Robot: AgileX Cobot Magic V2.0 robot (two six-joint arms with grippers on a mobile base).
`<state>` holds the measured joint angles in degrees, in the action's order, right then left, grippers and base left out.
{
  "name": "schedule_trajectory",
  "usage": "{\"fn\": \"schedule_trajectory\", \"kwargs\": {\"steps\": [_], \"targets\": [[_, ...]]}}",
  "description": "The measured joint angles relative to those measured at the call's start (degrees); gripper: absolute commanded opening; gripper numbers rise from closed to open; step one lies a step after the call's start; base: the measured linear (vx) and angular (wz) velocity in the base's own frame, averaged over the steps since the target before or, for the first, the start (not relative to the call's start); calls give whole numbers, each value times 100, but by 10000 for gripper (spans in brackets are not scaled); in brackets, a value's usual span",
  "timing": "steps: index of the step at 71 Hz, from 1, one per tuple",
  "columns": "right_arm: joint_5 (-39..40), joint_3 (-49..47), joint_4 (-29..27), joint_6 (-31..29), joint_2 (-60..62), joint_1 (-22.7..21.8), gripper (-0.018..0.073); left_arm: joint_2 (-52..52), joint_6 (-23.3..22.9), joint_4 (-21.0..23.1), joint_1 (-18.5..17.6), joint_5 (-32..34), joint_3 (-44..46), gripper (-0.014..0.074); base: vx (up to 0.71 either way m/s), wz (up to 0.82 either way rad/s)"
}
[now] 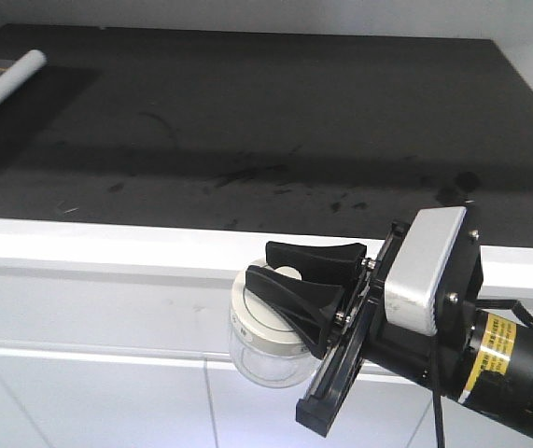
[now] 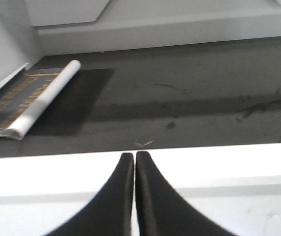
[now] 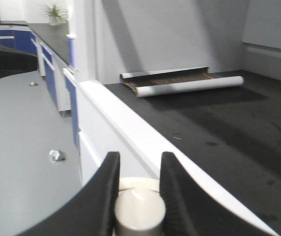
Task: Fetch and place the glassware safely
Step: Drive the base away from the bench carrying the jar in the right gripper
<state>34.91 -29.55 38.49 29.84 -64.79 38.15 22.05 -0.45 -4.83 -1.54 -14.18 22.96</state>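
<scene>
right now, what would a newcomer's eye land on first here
The right gripper stands out first: its jaws pinch a small glass jar by its cream lid, held in front of the white counter edge. Next, a rolled sheet lies far left on the black countertop.

You'll see the jar [image 1: 264, 359] is small, squat and clear glass, with a round cream-white lid [image 1: 252, 317] and a knob [image 3: 139, 214] at the lid's centre. It isn't resting on the dark counter top [image 1: 247, 112]. It hangs lid uppermost just in front of the white front edge [image 1: 107, 243], below the level of the top. The right gripper [image 1: 259, 260] holds it with a finger on either side of the knob.
</scene>
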Motion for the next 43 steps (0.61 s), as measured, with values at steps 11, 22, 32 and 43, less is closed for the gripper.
{"fn": "schedule_trajectory", "kwargs": {"steps": [11,22,32,43], "targets": [[0,0,0,0,0,0,-3,0,0,0,0,0,0,-7,-9,44],[0,0,0,0,0,0,-3,0,0,0,0,0,0,-7,-13,56],[0,0,0,0,0,0,-3,0,0,0,0,0,0,-7,-15,59],[0,0,2,0,0,0,-3,0,0,0,0,0,0,-7,-15,57]]}}
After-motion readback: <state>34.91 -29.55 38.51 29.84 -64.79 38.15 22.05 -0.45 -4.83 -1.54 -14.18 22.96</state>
